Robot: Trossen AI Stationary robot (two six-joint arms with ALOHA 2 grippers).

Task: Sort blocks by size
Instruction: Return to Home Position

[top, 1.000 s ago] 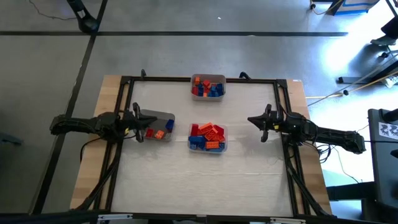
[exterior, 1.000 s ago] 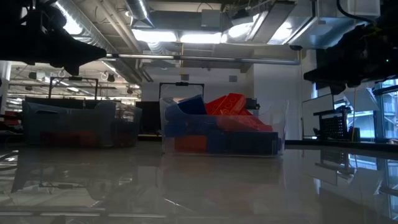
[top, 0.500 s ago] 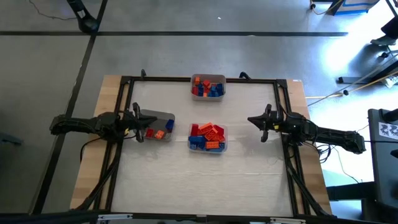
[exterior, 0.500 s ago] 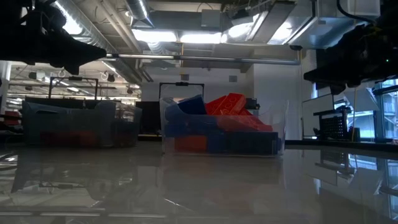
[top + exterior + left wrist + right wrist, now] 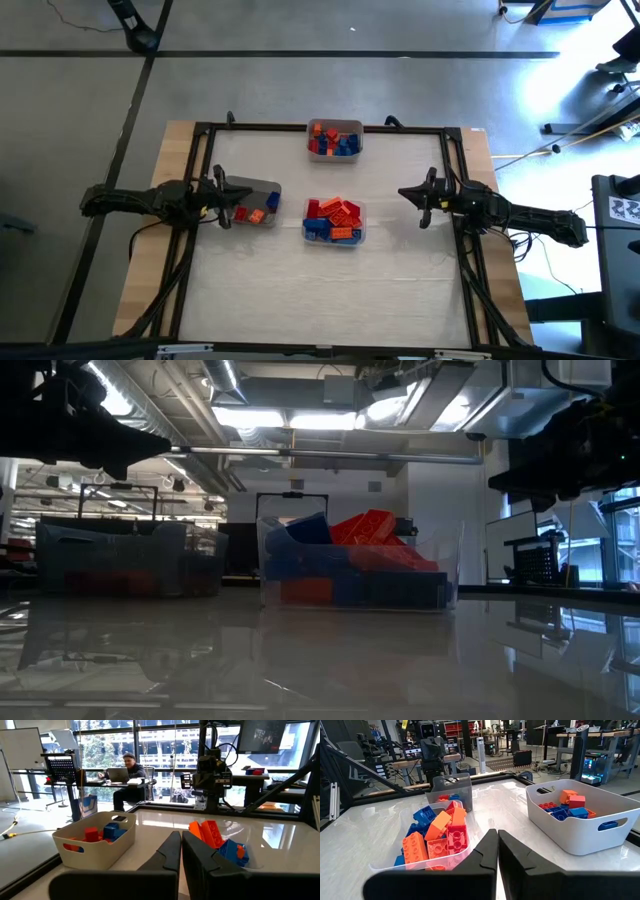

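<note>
**Fingers (image 5: pixel 170 852) pinched together, nothing in them, and the sort looks finished**

Fingers first: on the left gripper (image 5: pixel 180 836) the two dark pads sit nearly flat against each other with only a sliver between them, and they hold nothing. It's the same on the right gripper (image 5: pixel 497 834), narrow and empty.

Now the small studded plastic blocks (image 5: pixel 335 215), red, orange and blue. Every one I can find is in a container. The big chunky ones are heaped in the clear plastic bin (image 5: pixel 385 865) at the middle of the table (image 5: pixel 330 300). A smaller lot lies in the white plastic tub (image 5: pixel 580 837) at the far edge. A third handful shows in the grey bin (image 5: pixel 262 190) on the left, though I can't judge its sizes from here.

From above, no loose block shows on the tabletop, so by my reading the sorting itself is done. All that's left is for the arms to settle in their rest pose.

Moving outward, the left gripper hangs at the table's left side, right at the grey bin's outer edge. The right gripper (image 5: pixel 415 196) hangs at the right side over bare table, well apart from the clear bin. Both point inward toward the centre.

Beyond the table, a person (image 5: pixel 131 770) sits at a desk by the windows.
</note>
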